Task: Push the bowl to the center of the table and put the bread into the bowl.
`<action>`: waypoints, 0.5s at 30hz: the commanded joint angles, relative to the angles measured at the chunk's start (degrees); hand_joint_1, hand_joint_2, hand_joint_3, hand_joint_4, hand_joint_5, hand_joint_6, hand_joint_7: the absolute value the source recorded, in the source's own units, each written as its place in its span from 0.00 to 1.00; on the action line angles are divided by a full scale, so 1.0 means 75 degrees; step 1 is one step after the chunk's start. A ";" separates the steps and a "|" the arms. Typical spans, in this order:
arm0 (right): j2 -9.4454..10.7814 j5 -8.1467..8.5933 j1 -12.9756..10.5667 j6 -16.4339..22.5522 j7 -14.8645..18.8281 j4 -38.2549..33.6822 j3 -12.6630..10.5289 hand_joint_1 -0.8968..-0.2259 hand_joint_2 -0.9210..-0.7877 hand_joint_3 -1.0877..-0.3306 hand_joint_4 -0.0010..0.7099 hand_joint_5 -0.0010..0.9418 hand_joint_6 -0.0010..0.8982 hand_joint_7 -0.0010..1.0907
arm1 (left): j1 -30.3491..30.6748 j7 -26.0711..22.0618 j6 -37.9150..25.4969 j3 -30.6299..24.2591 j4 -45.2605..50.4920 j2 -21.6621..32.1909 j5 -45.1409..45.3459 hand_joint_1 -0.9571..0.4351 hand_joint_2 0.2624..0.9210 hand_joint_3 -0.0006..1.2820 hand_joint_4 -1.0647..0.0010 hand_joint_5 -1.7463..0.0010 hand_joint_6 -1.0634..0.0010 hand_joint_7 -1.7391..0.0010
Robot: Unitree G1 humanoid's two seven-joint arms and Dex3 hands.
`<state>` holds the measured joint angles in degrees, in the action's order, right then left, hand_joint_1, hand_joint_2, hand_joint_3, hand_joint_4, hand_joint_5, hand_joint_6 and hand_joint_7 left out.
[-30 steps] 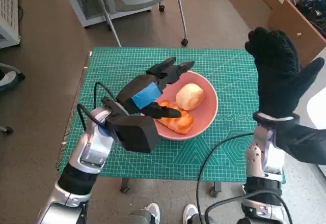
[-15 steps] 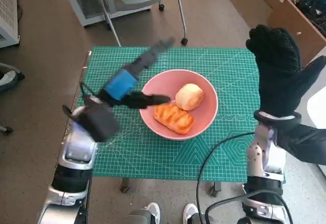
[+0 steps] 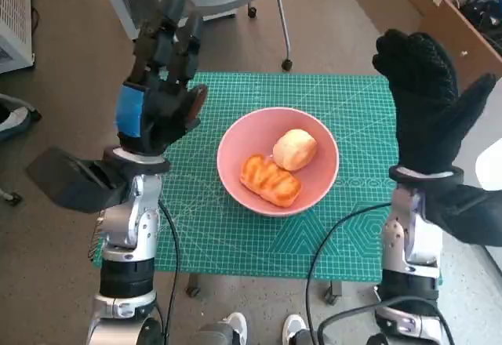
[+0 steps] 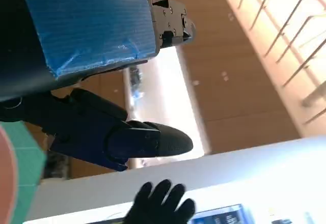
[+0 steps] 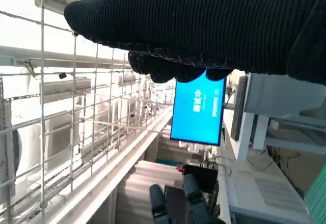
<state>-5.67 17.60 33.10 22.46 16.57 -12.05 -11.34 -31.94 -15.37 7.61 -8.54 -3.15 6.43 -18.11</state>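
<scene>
The pink bowl (image 3: 278, 161) sits near the middle of the tabletop (image 3: 345, 227) holding both pieces of bread (image 3: 271, 179), well apart from the raised left hand (image 3: 161, 94) and right hand (image 3: 427, 102), each empty with fingers spread.

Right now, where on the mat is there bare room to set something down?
Bare green mat lies in a wide band between the pink bowl and the near edge, and in the strip behind the bowl. The bowl itself is crowded with two breads.
</scene>
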 commanded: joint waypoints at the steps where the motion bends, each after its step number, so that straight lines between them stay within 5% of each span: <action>1: -0.0119 -0.0213 -0.0075 -0.0149 -0.0134 0.0079 0.0063 0.57 0.00 0.65 0.48 0.00 0.14 0.54 | 0.0000 0.0135 0.0044 -0.0035 0.0155 -0.0050 0.0012 0.17 1.00 0.32 0.92 0.97 1.00 0.71; 15: -0.0286 -0.0359 -0.0104 -0.0293 -0.0261 0.0241 0.0065 0.56 0.00 0.63 0.48 0.00 0.14 0.53 | 0.0108 0.0192 -0.0029 0.0025 0.0382 -0.0063 -0.0045 0.18 1.00 0.32 0.91 0.95 1.00 0.69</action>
<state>-7.21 15.38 33.10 21.54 15.09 -10.31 -11.00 -31.64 -13.83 7.61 -8.40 -1.28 6.02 -18.15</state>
